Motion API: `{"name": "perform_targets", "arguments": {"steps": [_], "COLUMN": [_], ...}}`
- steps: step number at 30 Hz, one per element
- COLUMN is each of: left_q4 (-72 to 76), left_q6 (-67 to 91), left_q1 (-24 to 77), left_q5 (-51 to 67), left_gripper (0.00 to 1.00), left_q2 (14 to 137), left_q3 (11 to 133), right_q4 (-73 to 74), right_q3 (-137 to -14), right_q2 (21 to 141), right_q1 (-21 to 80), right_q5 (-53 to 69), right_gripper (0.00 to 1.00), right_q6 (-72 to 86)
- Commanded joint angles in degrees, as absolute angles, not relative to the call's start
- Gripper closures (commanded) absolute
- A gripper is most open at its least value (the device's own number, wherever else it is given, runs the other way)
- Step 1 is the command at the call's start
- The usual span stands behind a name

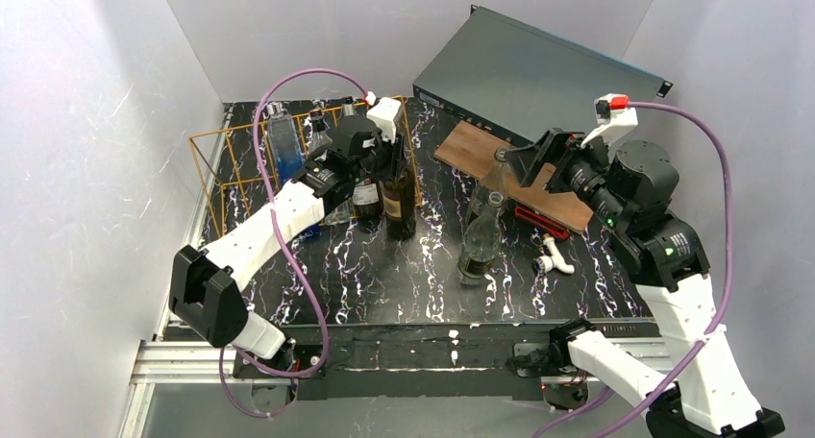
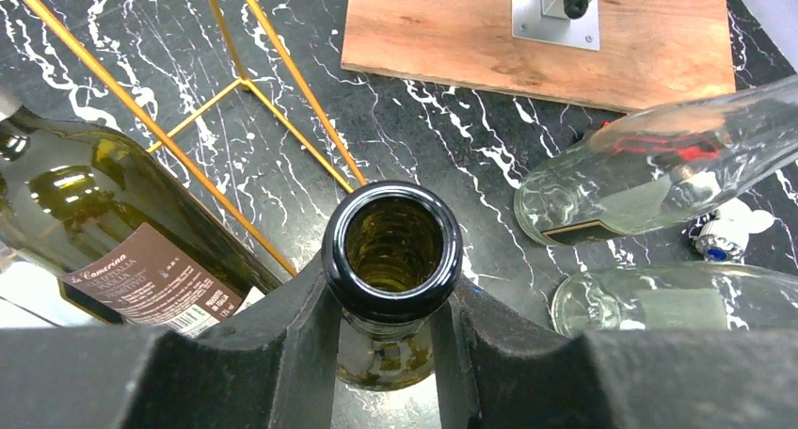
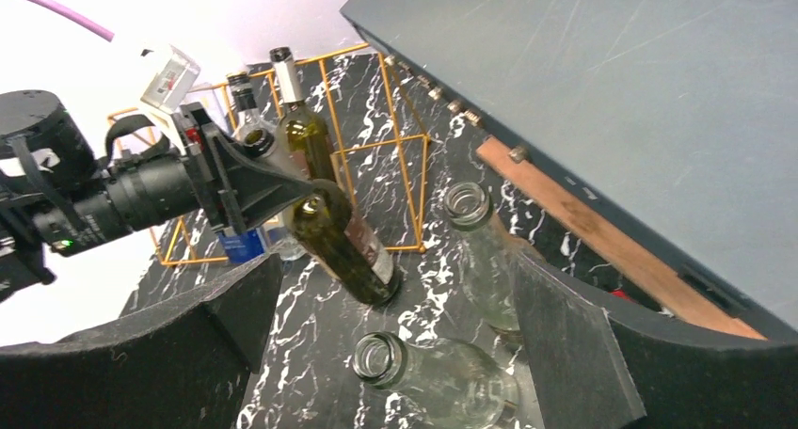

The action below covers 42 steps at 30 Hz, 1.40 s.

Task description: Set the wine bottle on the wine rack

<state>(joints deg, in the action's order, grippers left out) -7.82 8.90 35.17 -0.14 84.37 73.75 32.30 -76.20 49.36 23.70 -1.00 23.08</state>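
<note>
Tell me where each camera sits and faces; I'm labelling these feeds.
Top external: above and behind the arm bases, looking down on the table; both arms show, the left gripper on the dark bottle.
Left wrist: on the left arm, looking down into that bottle's mouth; its own fingers flank the neck.
Right wrist: on the right arm, looking across at the left gripper; its own spread fingers frame the bottom.
Shared: all three show the dark bottle and the gold rack.

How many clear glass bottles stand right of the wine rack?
2. The near clear bottle stands mid-table; the far clear bottle stands just behind it, beside the wooden board. The arms might hide others.
</note>
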Motion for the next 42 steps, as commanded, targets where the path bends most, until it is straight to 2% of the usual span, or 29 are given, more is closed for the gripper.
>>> {"name": "perform_targets", "arguments": {"steps": [1,16,23,42], "left_q4": [-9.0,-18.4,-20.5,-20.7], "left_q6": [10.1,9.7,10.8,16.1], "left_q1": [35.4,34.7,33.7,31.2], "left_q5": [-3.2,-5.6,-5.5,-8.4], "left_gripper": [1.0,1.0,1.0,1.0], "left_q2": [83.0,93.0,97.5,101.4], "left_q3": [82.0,96.7,101.4,102.4], "right_q4": [33.1,37.6,38.3,37.8], "right_q3": [-80.2,-85.1,-82.9,-81.9], "right_q2": [49.1,51.8,50.4,49.9], "right_q1": [23.6,23.6,23.6,23.6], "right_q5": [-5.2,-7.8,-8.9,-10.5], "right_gripper": [0.0,0.0,0.0,0.0], "right_q6": [17.4,8.8,8.5,7.1]}}
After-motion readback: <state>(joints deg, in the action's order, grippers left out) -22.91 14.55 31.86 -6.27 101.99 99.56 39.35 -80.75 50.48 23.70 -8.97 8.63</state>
